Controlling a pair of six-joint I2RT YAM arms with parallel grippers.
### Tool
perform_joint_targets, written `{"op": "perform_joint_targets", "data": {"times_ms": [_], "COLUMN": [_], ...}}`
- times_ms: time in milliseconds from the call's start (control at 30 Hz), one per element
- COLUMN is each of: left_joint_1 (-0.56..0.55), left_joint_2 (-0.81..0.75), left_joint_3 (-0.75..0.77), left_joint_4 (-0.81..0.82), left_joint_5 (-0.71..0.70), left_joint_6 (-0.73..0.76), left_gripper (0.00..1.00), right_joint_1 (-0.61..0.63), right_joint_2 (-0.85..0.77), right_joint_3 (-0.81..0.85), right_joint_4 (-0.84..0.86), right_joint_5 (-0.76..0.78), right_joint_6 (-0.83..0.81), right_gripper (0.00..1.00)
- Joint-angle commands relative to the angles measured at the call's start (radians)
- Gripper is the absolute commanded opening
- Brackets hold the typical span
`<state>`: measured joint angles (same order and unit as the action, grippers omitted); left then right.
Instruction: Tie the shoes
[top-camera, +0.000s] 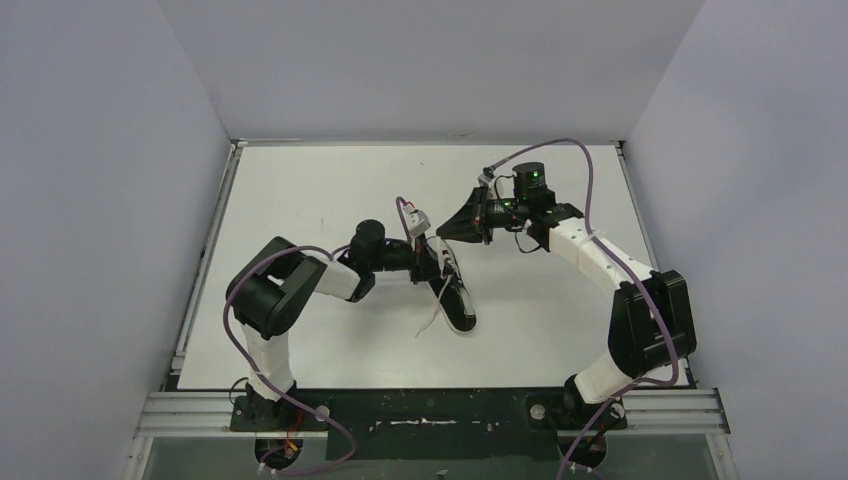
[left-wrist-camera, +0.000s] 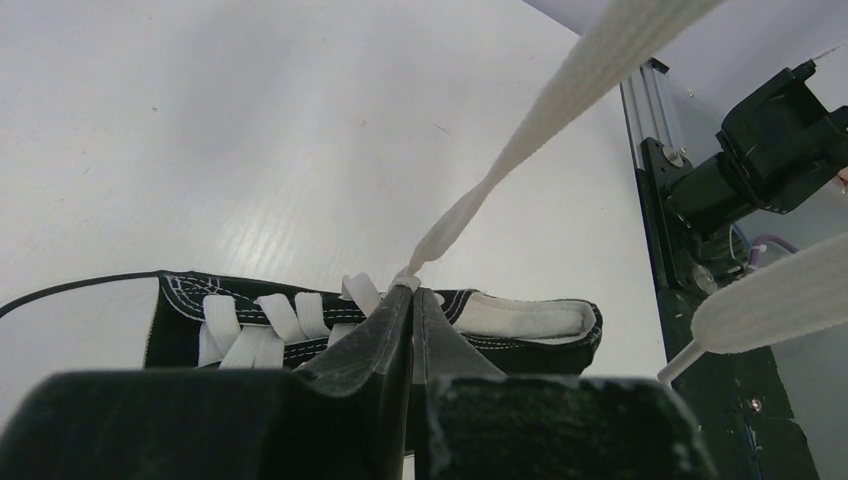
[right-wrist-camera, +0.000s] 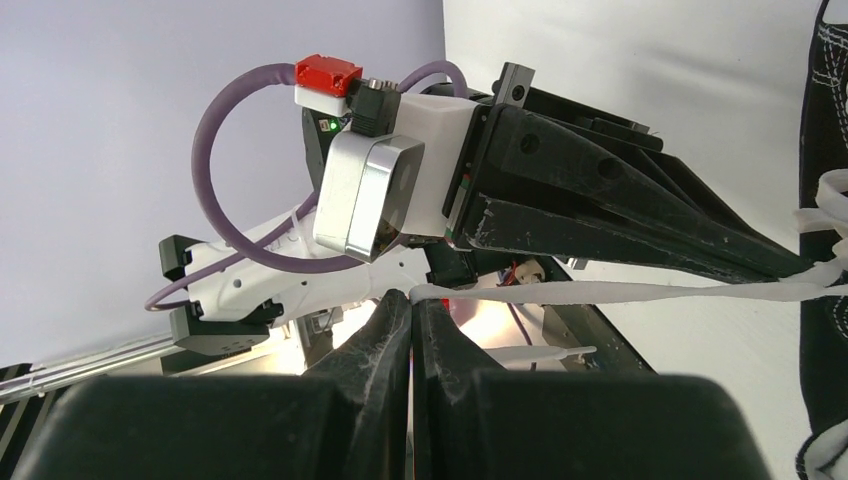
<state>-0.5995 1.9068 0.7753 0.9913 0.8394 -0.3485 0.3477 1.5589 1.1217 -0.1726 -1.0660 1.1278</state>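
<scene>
The black sneaker (top-camera: 459, 302) with white sole lies at the table's middle, seen also in the left wrist view (left-wrist-camera: 520, 322) and at the right edge of the right wrist view (right-wrist-camera: 826, 110). My left gripper (top-camera: 438, 264) is over its lacing and shut on a white lace (left-wrist-camera: 520, 150) at the shoe's top eyelets (left-wrist-camera: 412, 285). That lace rises taut to the upper right. My right gripper (top-camera: 444, 232) hangs just beyond the shoe, shut (right-wrist-camera: 412, 296) on a white lace (right-wrist-camera: 640, 292) that runs taut to the shoe. A loose lace end (top-camera: 433, 318) trails beside the shoe.
White walls enclose the table on three sides. An aluminium rail (top-camera: 430, 408) with both arm bases runs along the near edge. Purple cables (top-camera: 560, 145) loop off each arm. The left gripper's body (right-wrist-camera: 620, 205) fills the middle of the right wrist view.
</scene>
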Motion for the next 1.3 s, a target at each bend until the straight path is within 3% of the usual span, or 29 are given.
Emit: {"op": "perform_joint_targets", "data": {"times_ms": [0, 433, 900, 1033, 1200, 1267], "left_joint_1": [0.001, -0.002, -0.014, -0.015, -0.014, -0.014], "left_joint_2": [0.013, 0.032, 0.055, 0.058, 0.054, 0.053], "left_joint_3": [0.038, 0.046, 0.064, 0.065, 0.065, 0.064], "left_joint_4": [0.086, 0.105, 0.140, 0.147, 0.146, 0.143], "left_joint_5": [-0.003, -0.048, -0.052, -0.046, -0.047, -0.054], "left_joint_6": [-0.014, -0.041, -0.088, -0.099, -0.101, -0.107], "left_gripper": [0.02, 0.17, 0.20, 0.18, 0.02, 0.00], "right_joint_1": [0.015, 0.016, 0.018, 0.020, 0.020, 0.019], "right_joint_2": [0.007, 0.001, 0.013, 0.014, 0.015, 0.011], "right_joint_3": [0.008, -0.027, -0.033, -0.033, -0.034, -0.033], "right_joint_4": [0.088, 0.116, 0.124, 0.125, 0.125, 0.117], "right_joint_5": [-0.033, -0.046, -0.053, -0.055, -0.055, -0.058], "right_joint_6": [0.030, 0.051, 0.051, 0.050, 0.047, 0.042], "right_gripper": [0.00, 0.00, 0.00, 0.00, 0.00, 0.00]}}
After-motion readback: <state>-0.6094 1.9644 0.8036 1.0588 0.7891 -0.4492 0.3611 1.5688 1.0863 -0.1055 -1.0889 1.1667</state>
